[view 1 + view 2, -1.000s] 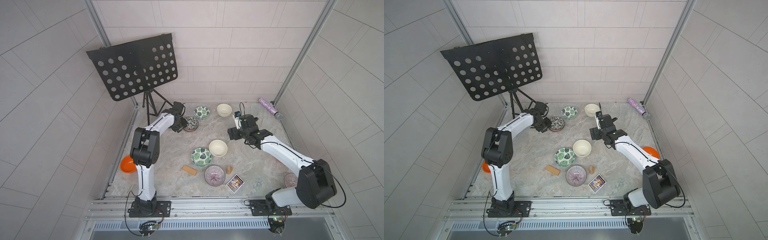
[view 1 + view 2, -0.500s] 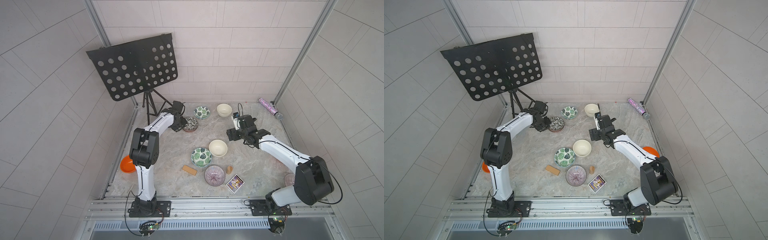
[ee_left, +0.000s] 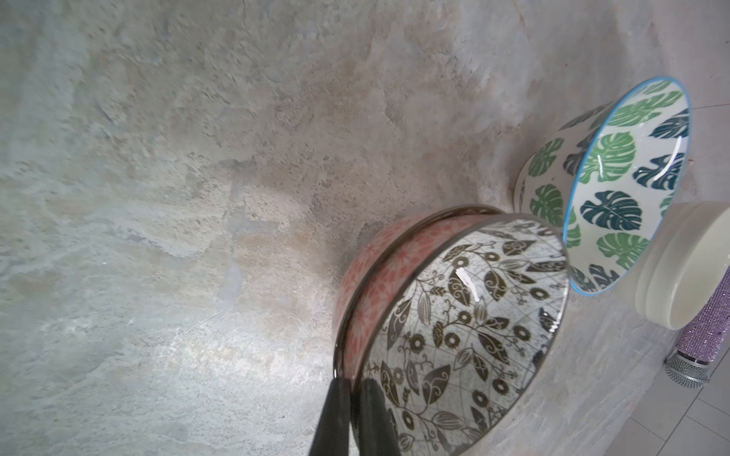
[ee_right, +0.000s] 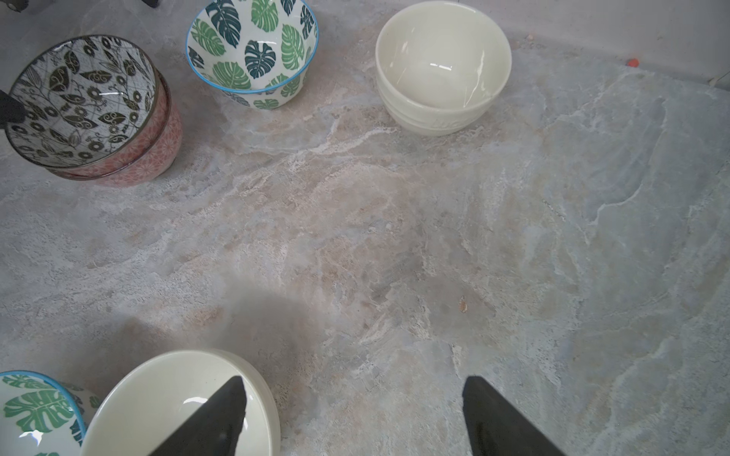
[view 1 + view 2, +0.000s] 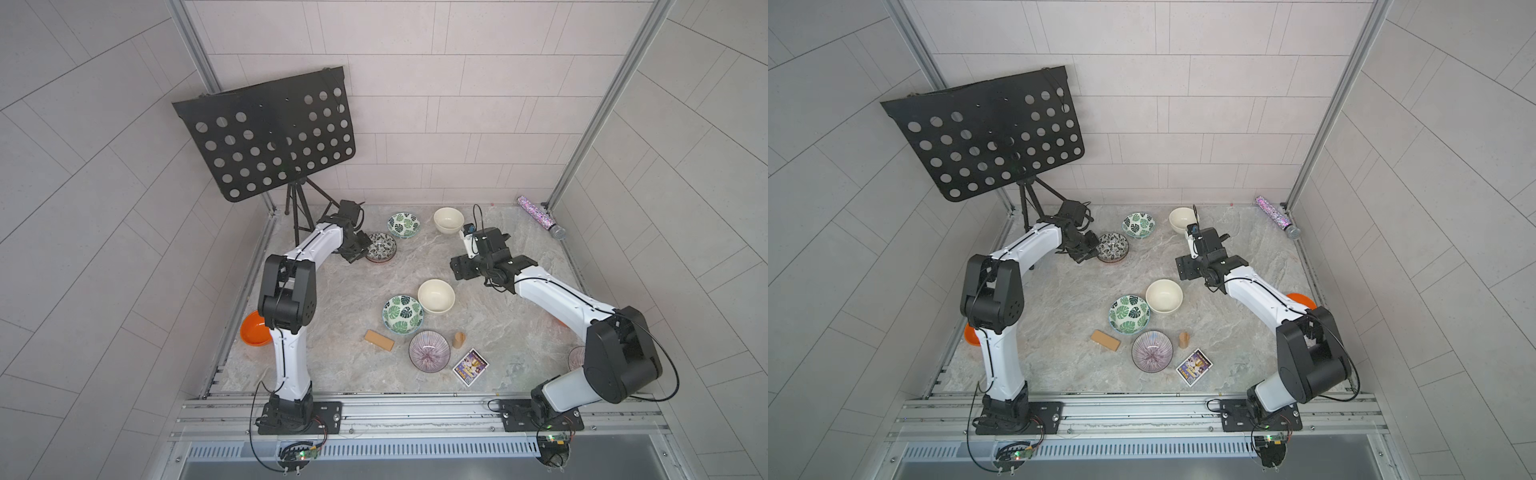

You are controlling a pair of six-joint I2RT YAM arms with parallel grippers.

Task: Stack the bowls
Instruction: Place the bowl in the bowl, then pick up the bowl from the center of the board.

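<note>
At the back left, two black-white leaf print bowls (image 5: 381,247) with pink outsides sit nested. My left gripper (image 3: 357,395) is shut on the upper one's rim (image 3: 466,316), one finger inside and one outside. My right gripper (image 4: 353,381) hangs open over bare table, one fingertip above the middle cream bowl (image 4: 174,398) (image 5: 436,295). A green leaf bowl (image 5: 402,314) touches that cream bowl. Another green leaf bowl (image 5: 403,225) and cream bowl (image 5: 449,219) stand at the back. A purple-striped bowl (image 5: 429,348) sits in front. One orange bowl (image 5: 254,328) lies behind the left arm, another (image 5: 1300,299) behind the right arm.
A black music stand (image 5: 270,137) rises at the back left. Two tan wooden blocks (image 5: 379,341) (image 5: 459,340) and a picture card (image 5: 470,366) lie near the front. A glittery microphone (image 5: 540,216) rests by the back right corner.
My left gripper has closed on the leaf print bowl's rim. My right arm has drifted slightly left and toward the back, still open.
</note>
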